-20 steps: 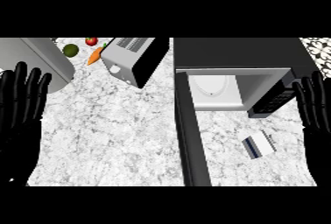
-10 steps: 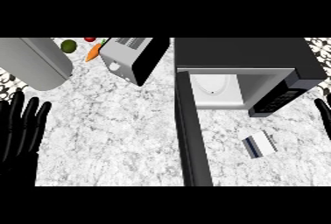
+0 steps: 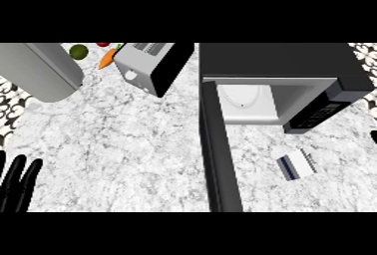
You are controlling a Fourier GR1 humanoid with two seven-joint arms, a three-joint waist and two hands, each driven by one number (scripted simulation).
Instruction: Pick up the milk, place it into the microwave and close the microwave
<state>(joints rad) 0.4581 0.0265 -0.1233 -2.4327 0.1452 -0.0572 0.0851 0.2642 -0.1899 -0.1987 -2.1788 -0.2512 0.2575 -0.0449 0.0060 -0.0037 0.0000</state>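
- Since the earlier frames the left hand [image 3: 18, 183] has sunk toward the lower left corner of the head view, and the right hand has left the view altogether; a grey cylindrical object still stands at the upper left of the marble counter [image 3: 125, 149].
- The left hand shows only as dark, straight fingers pointing up the view, relaxed and holding nothing, touching no object.
- The milk [image 3: 296, 165], a small white carton with a dark blue side, lies on the counter far to the right of that hand, beyond the open microwave door [image 3: 219, 159] that stands between them.
- The microwave [image 3: 283, 69] sits up and to the right of the hand, its door swung out toward the view's lower edge; the white cavity with its round plate [image 3: 247, 98] is open to view just above the milk.
- The milk rests outside the microwave, near its dark control panel [image 3: 324, 112], not touching it.
- A toaster [image 3: 151, 64] stands tilted up and to the right of the hand, left of the microwave.
- Beside the toaster lie a carrot [image 3: 107, 58], a green fruit [image 3: 79, 50] and a sliver of something red at the counter's far edge.
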